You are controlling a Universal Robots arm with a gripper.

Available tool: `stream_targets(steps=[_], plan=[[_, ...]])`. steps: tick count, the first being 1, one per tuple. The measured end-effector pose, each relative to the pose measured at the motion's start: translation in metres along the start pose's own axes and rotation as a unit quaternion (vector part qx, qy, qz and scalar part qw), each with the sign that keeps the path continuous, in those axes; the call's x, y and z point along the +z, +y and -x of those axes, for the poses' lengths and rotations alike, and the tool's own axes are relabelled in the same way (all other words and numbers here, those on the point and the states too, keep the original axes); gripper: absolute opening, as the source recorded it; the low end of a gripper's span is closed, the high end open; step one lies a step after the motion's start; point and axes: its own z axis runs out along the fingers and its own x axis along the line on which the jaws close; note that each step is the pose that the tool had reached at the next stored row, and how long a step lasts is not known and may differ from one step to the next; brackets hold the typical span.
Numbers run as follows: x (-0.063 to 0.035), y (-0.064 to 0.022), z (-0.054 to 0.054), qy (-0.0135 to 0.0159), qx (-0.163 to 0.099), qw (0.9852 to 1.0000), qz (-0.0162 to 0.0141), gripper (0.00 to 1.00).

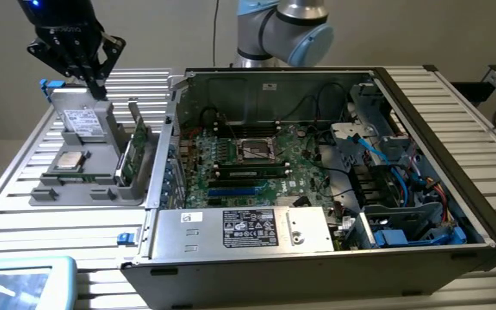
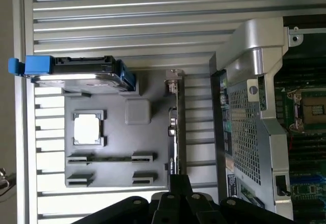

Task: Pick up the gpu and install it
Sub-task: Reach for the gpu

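Black gripper (image 1: 100,89) hangs with its fingers pressed together and nothing between them, above the gpu side of a grey parts holder (image 1: 75,194). The gpu (image 1: 136,145) stands on edge in a slot of that holder, below the gripper and apart from it, next to the open computer case (image 1: 317,161). A hard drive (image 1: 82,123) leans off to one side of the fingertips, with a processor chip (image 1: 70,161) lying lower on the holder.
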Motion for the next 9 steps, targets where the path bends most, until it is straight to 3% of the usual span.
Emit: stream_targets(steps=[4,9], plan=[[0.0019,0.0025,-0.0065,-0.0001,0.0,1.0,0.0001,0.11],[0.0019,0.0026,-0.0067,0.0,0.0,1.0,0.0001,0.11]])
